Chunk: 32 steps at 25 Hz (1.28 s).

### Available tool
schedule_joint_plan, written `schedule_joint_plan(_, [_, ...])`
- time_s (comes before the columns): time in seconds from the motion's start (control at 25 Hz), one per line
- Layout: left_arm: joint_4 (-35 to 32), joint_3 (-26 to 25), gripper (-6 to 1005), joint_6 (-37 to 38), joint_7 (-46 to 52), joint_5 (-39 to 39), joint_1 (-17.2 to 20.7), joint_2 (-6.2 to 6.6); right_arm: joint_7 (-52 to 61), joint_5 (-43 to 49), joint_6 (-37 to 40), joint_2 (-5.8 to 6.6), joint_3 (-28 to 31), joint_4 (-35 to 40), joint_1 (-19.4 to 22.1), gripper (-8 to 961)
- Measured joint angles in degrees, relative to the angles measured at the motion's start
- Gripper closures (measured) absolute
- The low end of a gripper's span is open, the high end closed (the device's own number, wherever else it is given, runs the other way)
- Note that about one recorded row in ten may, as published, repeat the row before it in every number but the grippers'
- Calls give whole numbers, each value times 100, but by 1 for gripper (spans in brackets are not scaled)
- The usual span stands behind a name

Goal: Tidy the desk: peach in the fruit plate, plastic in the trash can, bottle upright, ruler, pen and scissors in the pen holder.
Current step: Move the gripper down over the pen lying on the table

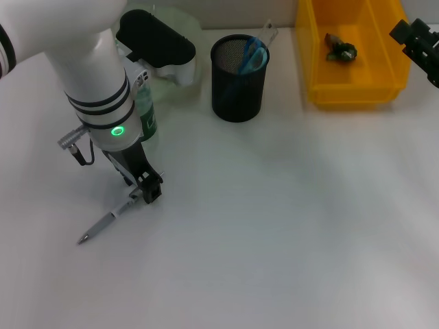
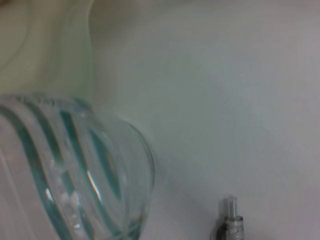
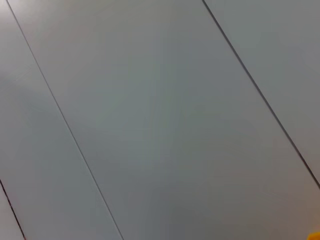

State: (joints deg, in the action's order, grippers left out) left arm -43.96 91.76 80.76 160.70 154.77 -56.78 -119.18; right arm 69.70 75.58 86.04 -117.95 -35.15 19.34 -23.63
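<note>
Pen [image 1: 103, 224] lies slanted on the white tabletop [image 1: 274, 226] at the near left, its tip pointing toward the near-left corner and its far end between the fingers of the left end effector [image 1: 145, 194], which is partly open low over the surface. The left arm [image 1: 96, 89] reaches down from the upper left, a green light glowing on its wrist. Just behind the arm stands a clear bottle [image 1: 146, 116] with a green label, upright and partly hidden by the arm; in the left wrist view its ribbed, green-striped base [image 2: 75, 170] fills the near side, with the pen's clear end [image 2: 231, 220] just beside it on the tabletop. Behind the bottle sits a pale, translucent plate [image 1: 175, 41], mostly covered by the arm, so what it holds cannot be made out. A black mesh pen holder [image 1: 238, 79] stands near the middle of the far edge, with blue-handled scissors [image 1: 252, 55] and a clear ruler [image 1: 266, 32] standing in it. To its right is a yellow bin [image 1: 350, 82] with a small dark crumpled piece of plastic [image 1: 341, 50] inside. The right end effector [image 1: 418, 42] hangs at the far right edge, beside the bin; whether its fingers are spread or closed cannot be told. The right wrist view shows only a plain grey panelled surface [image 3: 160, 120].
</note>
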Motion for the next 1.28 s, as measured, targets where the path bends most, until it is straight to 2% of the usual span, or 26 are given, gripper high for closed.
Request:
schedule_joint_plan(0.84, [136, 138, 549, -87, -13, -16, -21, -1, 0, 0, 0, 0, 0, 0, 0, 301])
schedule_joint_plan(1.28, [146, 212, 670, -91, -13, 58, -51, -2, 0, 0, 1, 9, 0, 0, -25, 302])
